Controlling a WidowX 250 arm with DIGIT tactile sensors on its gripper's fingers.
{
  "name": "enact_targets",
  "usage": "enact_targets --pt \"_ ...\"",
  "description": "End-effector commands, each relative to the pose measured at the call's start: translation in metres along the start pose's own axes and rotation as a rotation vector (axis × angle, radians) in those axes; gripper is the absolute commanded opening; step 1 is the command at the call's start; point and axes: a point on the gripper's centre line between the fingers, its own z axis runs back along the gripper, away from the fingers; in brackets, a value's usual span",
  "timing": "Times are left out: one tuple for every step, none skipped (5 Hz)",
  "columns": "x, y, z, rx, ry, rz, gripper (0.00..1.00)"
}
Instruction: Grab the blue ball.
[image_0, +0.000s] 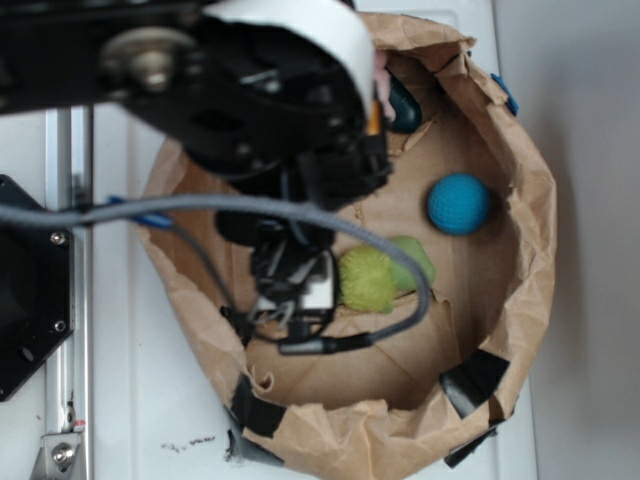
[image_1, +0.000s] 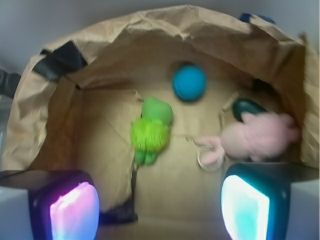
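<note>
The blue ball (image_0: 459, 204) (image_1: 189, 83) is a small teal ball lying on the floor of a brown paper bag, toward its far wall in the wrist view. My gripper (image_1: 160, 207) is open, its two glowing pads wide apart with only bare bag floor between them. The ball lies well ahead of the fingers, slightly right of centre. In the exterior view the black arm (image_0: 270, 110) covers the bag's left half, and the ball sits to the right of it, untouched.
A green plush toy (image_0: 380, 275) (image_1: 151, 130) lies between my gripper and the ball. A pink plush (image_1: 255, 140) and a dark green rounded object (image_1: 248, 108) sit at the right. The paper bag wall (image_0: 520, 250) (image_1: 165, 22) rings everything. Black tape patches (image_0: 475, 380) mark the rim.
</note>
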Motion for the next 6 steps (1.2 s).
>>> enact_targets --pt "0.019 0.006 -0.035 -0.046 0.000 0.031 1.00" --pt "0.026 0.011 -0.051 -0.056 0.009 0.028 1.00" --pt "0.032 0.017 -0.056 -0.050 -0.011 0.028 1.00" --pt "0.040 0.018 -0.057 -0.007 -0.052 0.025 1.00" --pt "0.048 0.021 -0.059 -0.004 -0.065 0.037 1.00" --pt "0.059 0.019 -0.063 0.020 -0.074 0.023 1.00"
